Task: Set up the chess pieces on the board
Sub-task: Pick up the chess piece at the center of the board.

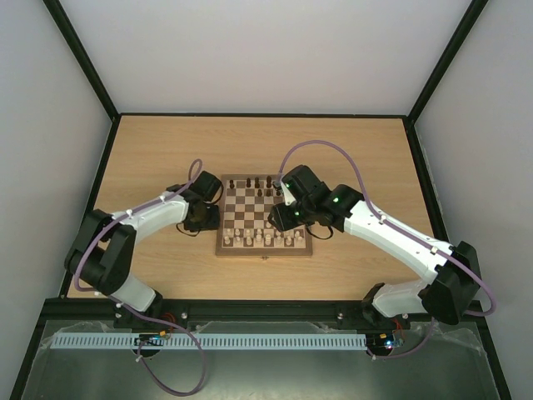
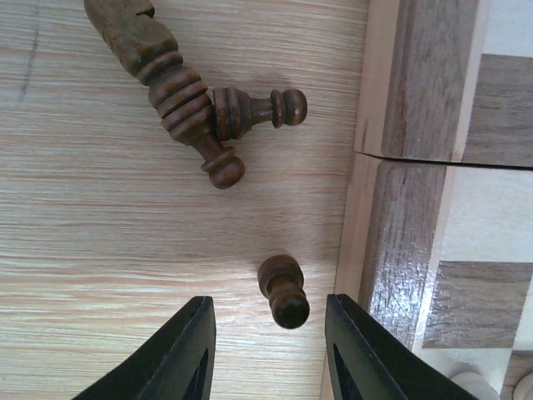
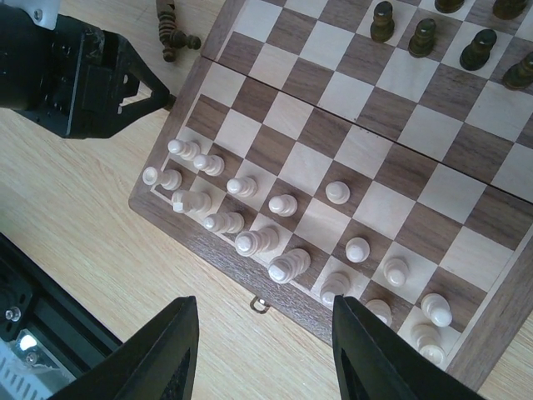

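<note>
**Item: small dark brown turned-wood chessmen** (image 3: 425, 37). We see several standing on the far rows of the square wooden chessboard with dark brown and cream checks and a dark wood border (image 1: 241, 252). We cannot make out how many there are or of what kinds.

Three more are off the board, on the pale wood-grain tabletop (image 2: 100, 250) just beside the board's left border:
- a long ribbed dark piece (image 2: 175, 92), lying down and cut off by the picture's top edge;
- a dark pawn (image 2: 254, 110), lying against the ribbed piece;
- a lone dark pawn (image 2: 283, 292), nearest the border. We cannot tell whether it stands or lies.

**Left gripper** (image 2: 266, 329). Its black fingers are apart, one on each side of the lone pawn, with a gap on both sides. It grips nothing.

**Right gripper** (image 3: 265, 317). It is above the board's near border, fingers spread, with nothing between them.

**Pale cream chessmen** (image 3: 283, 204). They are grouped on the board's near rows. The rightmost ones are partly hidden behind a gripper finger.

**Obscured.** From above, the right arm covers the board's far right squares, and the left gripper's fingertips cannot be made out.
</note>
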Action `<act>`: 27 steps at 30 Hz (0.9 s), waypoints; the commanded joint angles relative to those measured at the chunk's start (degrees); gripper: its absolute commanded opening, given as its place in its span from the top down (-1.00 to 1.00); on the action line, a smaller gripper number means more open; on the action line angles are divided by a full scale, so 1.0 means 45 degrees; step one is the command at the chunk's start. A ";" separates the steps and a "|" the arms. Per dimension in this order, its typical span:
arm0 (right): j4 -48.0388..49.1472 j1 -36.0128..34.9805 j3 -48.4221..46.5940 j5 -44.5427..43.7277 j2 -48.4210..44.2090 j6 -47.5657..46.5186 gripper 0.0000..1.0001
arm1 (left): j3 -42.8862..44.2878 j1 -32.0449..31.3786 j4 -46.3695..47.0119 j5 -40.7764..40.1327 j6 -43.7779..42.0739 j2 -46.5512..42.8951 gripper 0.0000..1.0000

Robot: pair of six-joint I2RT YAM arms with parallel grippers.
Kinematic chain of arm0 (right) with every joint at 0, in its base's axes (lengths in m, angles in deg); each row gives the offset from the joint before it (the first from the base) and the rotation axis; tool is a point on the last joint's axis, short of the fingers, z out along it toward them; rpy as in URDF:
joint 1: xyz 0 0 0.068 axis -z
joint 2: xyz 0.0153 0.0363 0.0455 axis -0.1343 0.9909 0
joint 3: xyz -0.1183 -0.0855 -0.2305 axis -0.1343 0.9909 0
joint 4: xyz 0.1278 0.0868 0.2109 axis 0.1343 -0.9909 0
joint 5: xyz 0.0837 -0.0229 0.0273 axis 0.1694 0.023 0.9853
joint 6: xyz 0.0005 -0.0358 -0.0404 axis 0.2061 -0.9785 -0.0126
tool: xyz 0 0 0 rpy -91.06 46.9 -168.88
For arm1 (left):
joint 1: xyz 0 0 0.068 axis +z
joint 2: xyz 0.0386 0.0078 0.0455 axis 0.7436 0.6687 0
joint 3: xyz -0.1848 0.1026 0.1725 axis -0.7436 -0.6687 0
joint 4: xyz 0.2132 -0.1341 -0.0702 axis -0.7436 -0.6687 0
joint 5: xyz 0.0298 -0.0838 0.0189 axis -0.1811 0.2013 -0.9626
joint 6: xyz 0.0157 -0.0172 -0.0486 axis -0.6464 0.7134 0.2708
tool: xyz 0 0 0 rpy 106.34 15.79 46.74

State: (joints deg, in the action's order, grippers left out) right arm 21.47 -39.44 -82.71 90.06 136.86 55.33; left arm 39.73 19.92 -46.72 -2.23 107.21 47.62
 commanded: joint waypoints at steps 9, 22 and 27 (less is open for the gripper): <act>-0.0091 0.0018 0.0212 0.0145 -0.0100 -0.0133 0.10 | 0.0524 -0.0119 0.0140 -0.0295 -0.0197 0.0813 0.46; -0.0065 0.0028 0.0305 0.0056 -0.0276 -0.0132 0.10 | 0.1303 -0.0352 -0.1069 -0.1001 -0.0276 0.0168 0.75; -0.0103 0.0027 0.0267 -0.0021 -0.0273 -0.0135 0.10 | 0.2817 -0.0518 -0.2326 -0.0997 -0.0588 -0.0259 0.75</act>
State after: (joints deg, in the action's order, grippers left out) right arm 21.49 -39.44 -82.05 90.19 136.86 55.33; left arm 46.20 18.47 -51.35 -5.42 105.90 48.69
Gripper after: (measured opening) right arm 0.449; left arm 0.128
